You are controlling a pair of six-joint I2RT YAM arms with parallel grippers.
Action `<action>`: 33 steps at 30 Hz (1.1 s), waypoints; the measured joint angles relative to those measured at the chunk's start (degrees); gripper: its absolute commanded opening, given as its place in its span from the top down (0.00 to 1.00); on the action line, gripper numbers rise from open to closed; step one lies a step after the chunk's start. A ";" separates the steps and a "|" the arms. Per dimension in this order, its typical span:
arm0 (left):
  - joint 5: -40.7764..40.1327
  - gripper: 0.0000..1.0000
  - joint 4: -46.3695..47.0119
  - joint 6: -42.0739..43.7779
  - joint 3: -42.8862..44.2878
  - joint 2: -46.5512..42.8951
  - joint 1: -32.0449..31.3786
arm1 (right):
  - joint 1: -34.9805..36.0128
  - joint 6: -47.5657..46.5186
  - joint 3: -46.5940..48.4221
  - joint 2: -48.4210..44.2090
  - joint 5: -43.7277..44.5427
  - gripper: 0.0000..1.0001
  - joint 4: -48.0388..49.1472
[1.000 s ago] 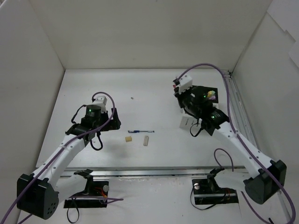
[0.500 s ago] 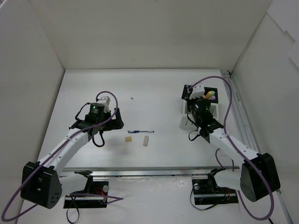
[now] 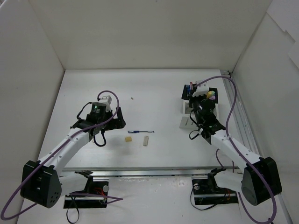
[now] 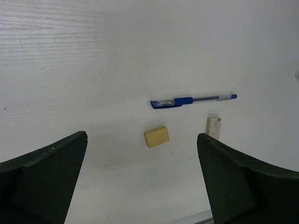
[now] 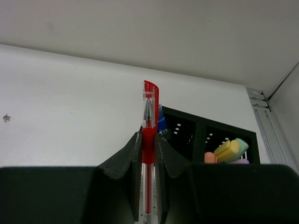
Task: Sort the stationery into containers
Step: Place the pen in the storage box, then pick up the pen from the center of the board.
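**Sorting well along: one pen in the gripper, three pieces left on the tabletop**

The right gripper is clamped on a red pen, holding it upright with the cap pointing up. In the overhead view it hangs at the far left corner of the containers. The pen is not yet in any compartment. Just behind it in the wrist view stands the black box. Its right compartment already holds a bunch of markers in yellow, orange, green and pink. A blue cap shows right behind the red pen, apparently standing in the left compartment. The white box joins the black one on its near side. The right arm covers most of it, so I cannot tell what it holds.

Three items lie loose on the tabletop, close together and well apart from the containers. They are a clear blue pen, a yellowish eraser and a paler eraser, none of them touching. The left gripper hovers above the tabletop just left of this group, fingers spread wide and holding nothing.

By my reading, the markers are done and the pens nearly so. What remains is to drop the red pen into its compartment, then move the blue pen and both erasers. The erasers probably belong in the white box.
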 measured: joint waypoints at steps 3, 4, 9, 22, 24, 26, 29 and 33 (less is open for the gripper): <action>0.04 0.00 0.33 -0.24 0.20 0.44 0.00 | -0.46 -0.94 0.74 1.11 0.11 1.00 1.73; 0.04 0.00 0.39 -0.33 0.37 0.70 0.00 | -0.57 -1.25 0.85 1.97 0.22 1.00 2.60; 0.04 0.00 0.74 -0.81 1.11 1.90 -0.55 | -0.94 -1.75 0.87 8.63 1.75 1.00 7.19; 0.00 0.00 0.79 -5.88 2.10 3.26 -2.54 | -1.16 3.26 -11.17 3.67 4.02 0.31 12.70; 0.00 0.00 0.59 -7.69 2.95 4.63 -2.99 | -1.16 4.00 -12.98 -0.59 4.00 0.17 12.79; 0.00 0.00 0.57 -9.88 3.87 6.47 -3.48 | -1.09 4.90 -13.84 -4.52 3.93 0.02 12.87; -0.09 0.00 0.35 -13.97 4.98 9.07 -4.70 | -0.70 5.16 -14.16 -9.35 3.72 0.02 13.18; -0.28 0.00 -1.29 -20.17 7.56 13.14 -7.48 | -0.33 5.88 -14.16 -13.88 3.72 0.02 13.20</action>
